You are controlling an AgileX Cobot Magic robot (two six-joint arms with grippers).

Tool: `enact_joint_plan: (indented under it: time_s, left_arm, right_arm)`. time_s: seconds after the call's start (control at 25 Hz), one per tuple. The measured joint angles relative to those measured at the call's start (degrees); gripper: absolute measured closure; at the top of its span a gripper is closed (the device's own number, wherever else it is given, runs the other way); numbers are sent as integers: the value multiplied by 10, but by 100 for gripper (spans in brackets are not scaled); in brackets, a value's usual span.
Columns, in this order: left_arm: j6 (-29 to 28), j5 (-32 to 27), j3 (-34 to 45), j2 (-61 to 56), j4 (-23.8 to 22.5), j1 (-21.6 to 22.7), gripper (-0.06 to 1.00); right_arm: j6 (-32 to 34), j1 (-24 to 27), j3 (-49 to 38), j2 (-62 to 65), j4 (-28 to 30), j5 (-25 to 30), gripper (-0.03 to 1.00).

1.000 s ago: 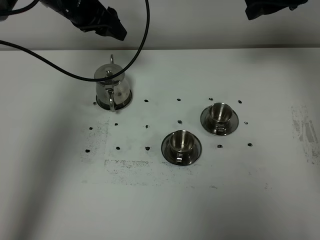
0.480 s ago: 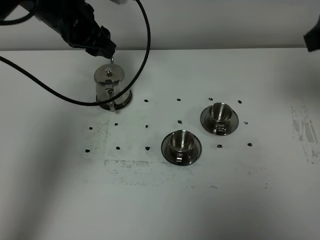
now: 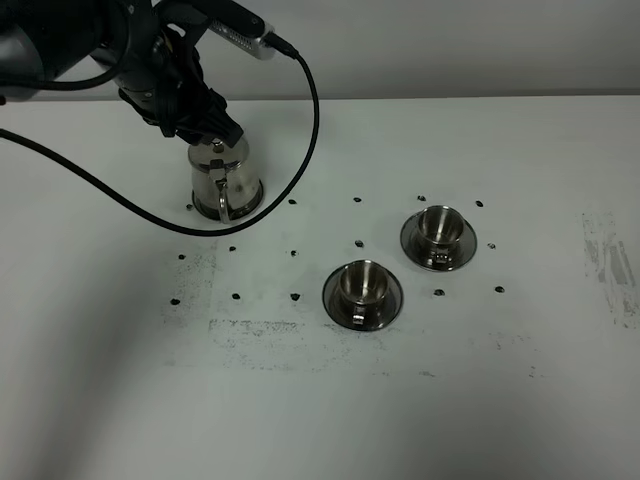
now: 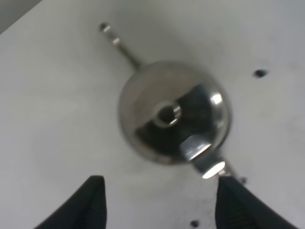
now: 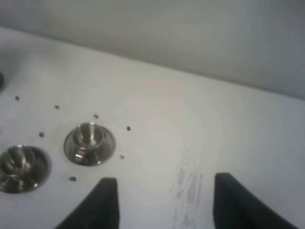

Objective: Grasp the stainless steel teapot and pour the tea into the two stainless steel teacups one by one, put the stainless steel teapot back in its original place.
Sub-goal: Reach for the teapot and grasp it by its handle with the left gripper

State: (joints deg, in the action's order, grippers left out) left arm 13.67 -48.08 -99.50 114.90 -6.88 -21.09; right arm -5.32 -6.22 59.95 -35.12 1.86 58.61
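Observation:
The stainless steel teapot stands upright at the back left of the white table, its loop handle facing the front. My left gripper hovers just above and behind its lid, open and holding nothing. From above, the domed lid lies beyond the open left gripper, and the handle's top sits near one fingertip. The two stainless steel teacups sit on saucers right of centre. My right gripper is open and empty, high above the table, with both teacups off to one side. The tea is hidden.
A black cable loops from the left arm down over the table beside the teapot. Small black dot marks dot the tabletop around the pot and cups. A scuffed grey patch lies near the right edge.
The left arm has swung in and come down over the teapot, now covering part of its lid. The right arm has left the exterior view.

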Motion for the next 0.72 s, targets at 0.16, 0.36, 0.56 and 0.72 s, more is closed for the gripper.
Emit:
enact_joint_plan:
  time_s: [0.16,0.36,0.56,0.72]
  left_arm:
    - [-30,-30,0,0,-35,-6,45]
    - [-34,-48,0,0,-42,-23,48]
    - [-41,-71,0,0,-64,-51,50]
    - [-48,-85,0,-3,-69,-64,50]
  right_arm:
    - [4,0,-50,77,1,21,53]
    - [7,0,-100,139,0,55,53]
    - [7,0,-169,193,-27,60,53]
    - [4,0,-222,236,-34,50,53]
